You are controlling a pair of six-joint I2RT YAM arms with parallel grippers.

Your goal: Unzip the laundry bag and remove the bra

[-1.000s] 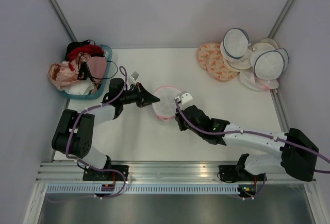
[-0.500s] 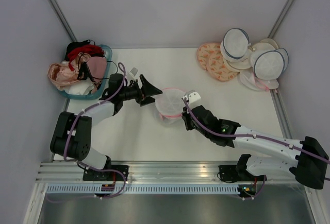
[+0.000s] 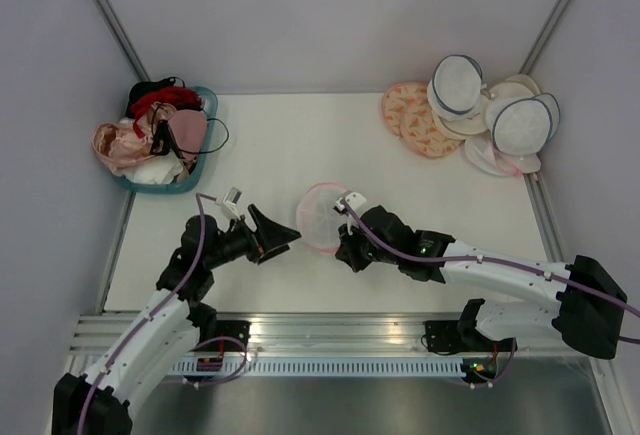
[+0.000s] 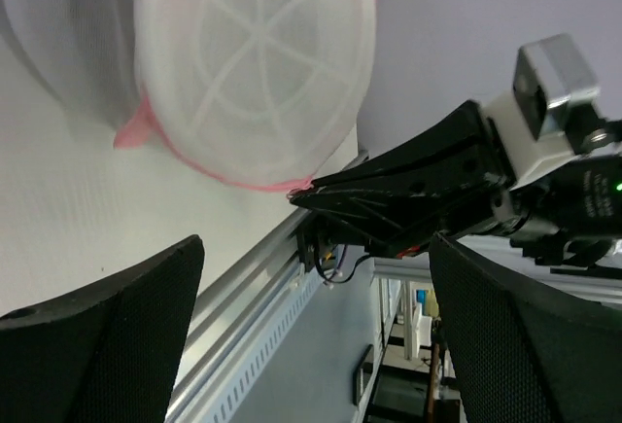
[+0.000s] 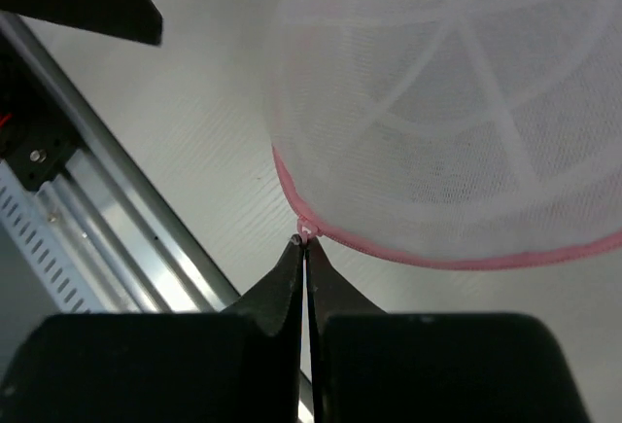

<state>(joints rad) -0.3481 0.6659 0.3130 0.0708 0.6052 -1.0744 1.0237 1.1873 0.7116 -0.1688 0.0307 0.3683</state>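
The laundry bag (image 3: 322, 215), a round white mesh dome with a pink zip rim, lies on the table's middle; it shows too in the left wrist view (image 4: 258, 63) and the right wrist view (image 5: 457, 102). My right gripper (image 3: 344, 251) is at the bag's near edge, shut on the small pink zip pull (image 5: 307, 230) at its fingertips (image 5: 304, 241). Left of the bag and apart from it, my left gripper (image 3: 286, 236) is open with nothing between its black fingers (image 4: 107, 345). The bra is hidden.
A teal basket (image 3: 209, 105) heaped with pink, red and black bras stands at the back left. White round bags with navy rims (image 3: 456, 83) and orange-patterned discs (image 3: 410, 115) are piled at the back right. The metal rail (image 3: 340, 331) runs along the near edge.
My left gripper has opened, let go of the bag and drawn back toward the near left. The right gripper stays shut on the zip pull and has shifted a little, the bag with it.
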